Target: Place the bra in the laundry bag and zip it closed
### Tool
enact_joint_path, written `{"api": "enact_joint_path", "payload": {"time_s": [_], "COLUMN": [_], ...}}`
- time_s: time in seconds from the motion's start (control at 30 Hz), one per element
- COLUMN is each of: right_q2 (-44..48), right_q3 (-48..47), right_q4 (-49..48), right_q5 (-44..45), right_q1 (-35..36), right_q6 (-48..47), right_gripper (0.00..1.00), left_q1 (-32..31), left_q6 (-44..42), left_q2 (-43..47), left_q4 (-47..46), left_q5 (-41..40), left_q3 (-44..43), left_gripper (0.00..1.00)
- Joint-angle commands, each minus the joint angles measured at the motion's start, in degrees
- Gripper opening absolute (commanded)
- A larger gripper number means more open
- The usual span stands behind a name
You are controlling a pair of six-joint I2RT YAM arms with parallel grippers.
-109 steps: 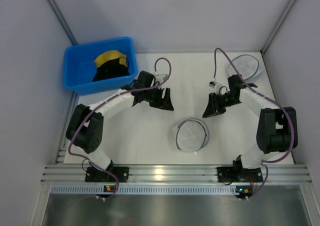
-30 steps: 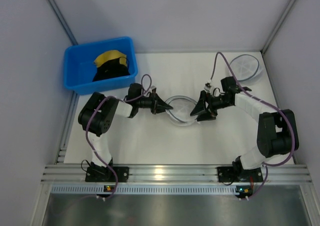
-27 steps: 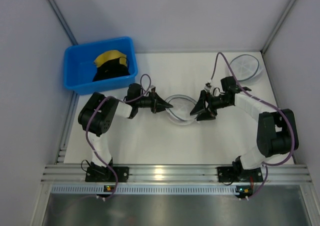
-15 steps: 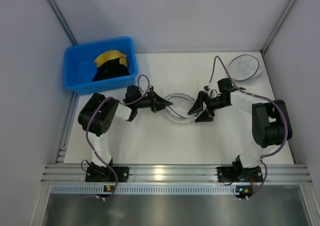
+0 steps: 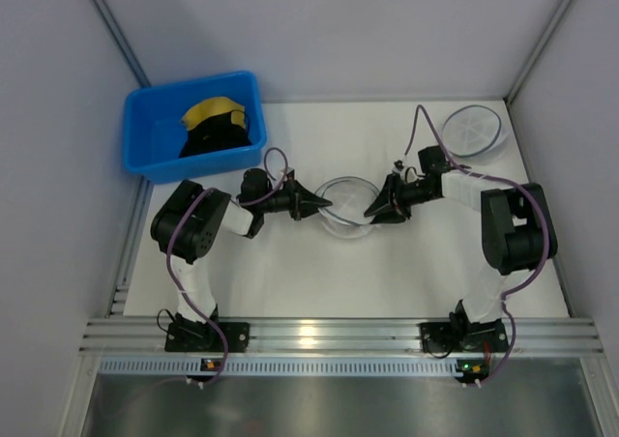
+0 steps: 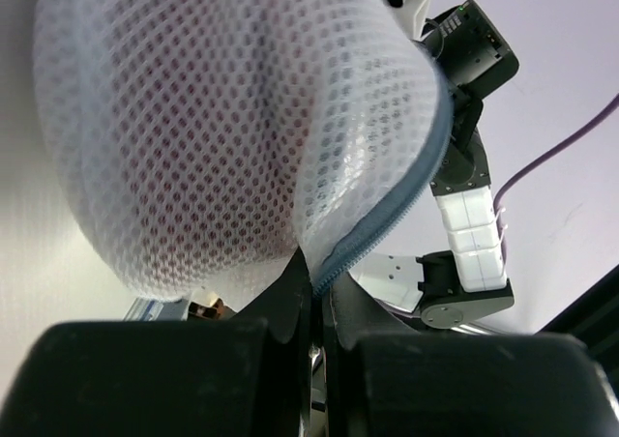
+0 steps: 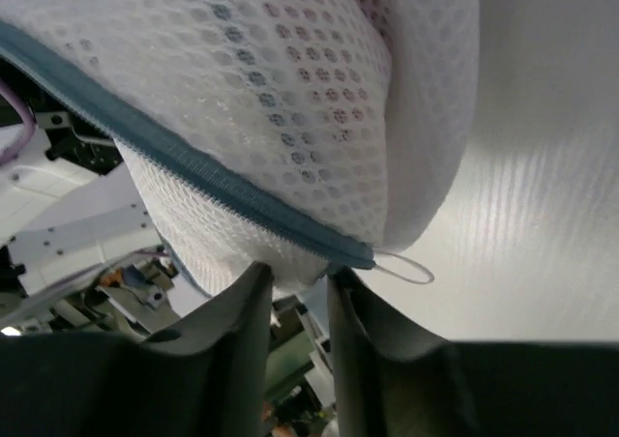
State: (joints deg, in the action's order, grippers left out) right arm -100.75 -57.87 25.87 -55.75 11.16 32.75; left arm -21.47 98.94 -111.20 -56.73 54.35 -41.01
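Note:
The laundry bag (image 5: 346,205), a round white mesh pouch with a grey-blue zipper rim, hangs between my two grippers at the table's middle. My left gripper (image 5: 322,203) is shut on the bag's left rim, and the zipper band (image 6: 387,226) runs down into the closed jaws (image 6: 315,284). A dull red shade behind the mesh is the bra (image 6: 193,176), inside the bag. My right gripper (image 5: 371,212) is at the bag's right rim. Its jaws (image 7: 295,280) stand narrow, both tips touching the mesh beside the zipper's end and a white loop (image 7: 401,266).
A blue bin (image 5: 155,137) at the back left holds a yellow garment (image 5: 215,110) and a black garment (image 5: 218,132). A second round mesh bag (image 5: 474,130) lies at the back right corner. Grey walls close the table's sides and back.
My right gripper has slid left onto the bag's right rim and its jaws have opened a little. The left gripper has closed on the bag and has barely shifted.

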Motion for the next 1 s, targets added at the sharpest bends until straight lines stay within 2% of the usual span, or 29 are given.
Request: {"api": "enact_joint_path", "payload": {"time_s": [0.0, 0.07, 0.1, 0.2, 0.23, 0.3, 0.33, 0.43, 0.47, 0.5, 0.57, 0.7, 0.73, 0.8, 0.83, 0.97], "right_q2": [-0.5, -0.5, -0.2, 1.2, 1.8, 3.5, 4.1, 6.6, 7.1, 8.1, 8.9, 10.7, 10.7, 10.3, 10.2, 10.8], "right_q3": [-2.7, -3.9, -4.3, -3.1, -2.2, 0.8, 2.0, 6.8, 7.9, 10.0, 11.8, 17.9, 18.8, 19.5, 19.5, 19.2], "right_q4": [-5.5, -5.3, -5.1, -6.5, -7.6, -10.0, -10.9, -15.0, -16.6, -19.9, -23.0, -33.7, -37.2, -37.4, -36.9, -36.1], "right_q5": [-1.8, -2.5, -3.5, -7.0, -7.7, -9.4, -9.6, -9.8, -10.1, -10.3, -10.3, -9.7, -9.6, -9.2, -9.0, -7.9], "right_q1": [0.7, 0.8, 0.7, 0.7, 0.7, 0.8, 0.7, 0.7, 0.7, 0.7, 0.7, 0.7, 0.5, 0.0, -0.3, -1.1], "right_q6": [3.3, 3.2, 3.3, 5.9, 6.9, 9.4, 10.5, 15.0, 16.5, 20.1, 23.3, 36.3, 37.9, 39.0, 39.1, 40.3], "right_gripper": [0.24, 0.11, 0.00, 0.00, 0.00, 0.00, 0.00, 0.00, 0.00, 0.00, 0.00, 0.00, 0.00, 0.00, 0.00, 0.00], "left_q1": [-0.8, -0.7, -0.6, 0.5, 1.8, 3.3, 4.4, 5.2, 5.2, 5.1, 5.1, 2.7, -0.2, -4.5, -9.2, -20.3], "left_q6": [-2.8, -6.7, -8.3, -18.4, -28.3, -39.8, -51.3, -66.3, -68.8, -70.5, -75.0, -82.9, -87.3, -92.6, -93.7, -93.6], "left_q2": [0.6, 1.2, 2.4, 5.5, 6.9, 11.1, 12.3, 16.6, 19.4, 21.2, 26.3, 34.9, 36.7, 41.4, 42.5, 44.2], "left_q4": [-1.9, 0.2, 2.0, 12.3, 25.3, 37.6, 51.1, 62.8, 65.6, 66.0, 66.0, 66.3, 66.4, 66.6, 66.5, 66.9], "left_q5": [0.8, 2.2, 2.9, 3.8, 3.5, -0.7, -3.5, -13.3, -15.8, -20.9, -23.9, -29.0, -32.3, -36.0, -38.9, -45.0], "left_q3": [0.5, -0.2, -1.3, -5.4, -7.1, -13.2, -15.6, -21.6, -21.9, -21.3, -19.7, -15.8, -15.0, -12.0, -10.9, -8.1], "left_gripper": [0.00, 0.00, 0.00, 0.01, 0.12, 0.15, 0.31, 0.42, 0.45, 0.48, 0.55, 0.56, 0.56, 0.57, 0.58, 0.57]}}
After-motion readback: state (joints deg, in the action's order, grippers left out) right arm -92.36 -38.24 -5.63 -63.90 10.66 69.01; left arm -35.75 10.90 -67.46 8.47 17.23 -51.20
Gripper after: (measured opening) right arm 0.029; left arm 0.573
